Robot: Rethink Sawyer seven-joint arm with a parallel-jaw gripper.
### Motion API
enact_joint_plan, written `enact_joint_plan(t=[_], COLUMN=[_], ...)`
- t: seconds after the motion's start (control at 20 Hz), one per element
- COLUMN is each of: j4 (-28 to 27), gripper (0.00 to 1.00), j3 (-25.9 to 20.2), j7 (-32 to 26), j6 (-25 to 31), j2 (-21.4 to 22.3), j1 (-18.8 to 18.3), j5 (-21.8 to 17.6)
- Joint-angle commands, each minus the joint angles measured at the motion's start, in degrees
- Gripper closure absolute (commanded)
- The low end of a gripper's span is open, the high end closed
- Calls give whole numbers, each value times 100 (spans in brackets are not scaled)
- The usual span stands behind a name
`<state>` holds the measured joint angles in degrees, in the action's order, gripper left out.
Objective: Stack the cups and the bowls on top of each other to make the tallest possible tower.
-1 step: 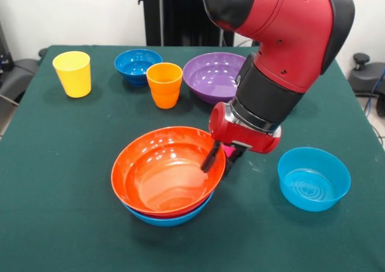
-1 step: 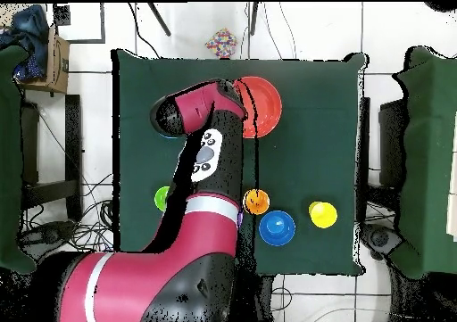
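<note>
The arm descends steeply from above, wrist angled down-left. The gripper (image 1: 218, 161) straddles the right rim of the large orange bowl (image 1: 165, 171), jaws partly open around that rim. This bowl sits nested in a light-blue bowl (image 1: 171, 218) at table front.

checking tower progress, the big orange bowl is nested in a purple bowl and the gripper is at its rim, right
Not quite. In the front view the large orange bowl sits in a light-blue bowl, not a purple one; the purple bowl stands alone farther back. The gripper is indeed at the orange bowl's rim.
</note>
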<state>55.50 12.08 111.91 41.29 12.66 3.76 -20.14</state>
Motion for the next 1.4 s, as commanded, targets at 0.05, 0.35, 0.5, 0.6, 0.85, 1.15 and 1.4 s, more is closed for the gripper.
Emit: enact_joint_plan(t=[0.05,0.35,0.5,0.6,0.85,1.15,1.4], j4=[624,593,605,620,557,427,432], gripper=[0,0,0,0,0,0,0], j3=[-475,-459,-464,-466,-470,-539,-471], j7=[-131,87,173,206,215,258,411], j6=[-275,-324,-377,-384,-260,152,187], j2=[-13,-31,-39,-37,-45,-8,-33], j1=[-285,-248,-246,-244,-234,-245,-169], j5=[-105,-64,-49,-36,5,235,334])
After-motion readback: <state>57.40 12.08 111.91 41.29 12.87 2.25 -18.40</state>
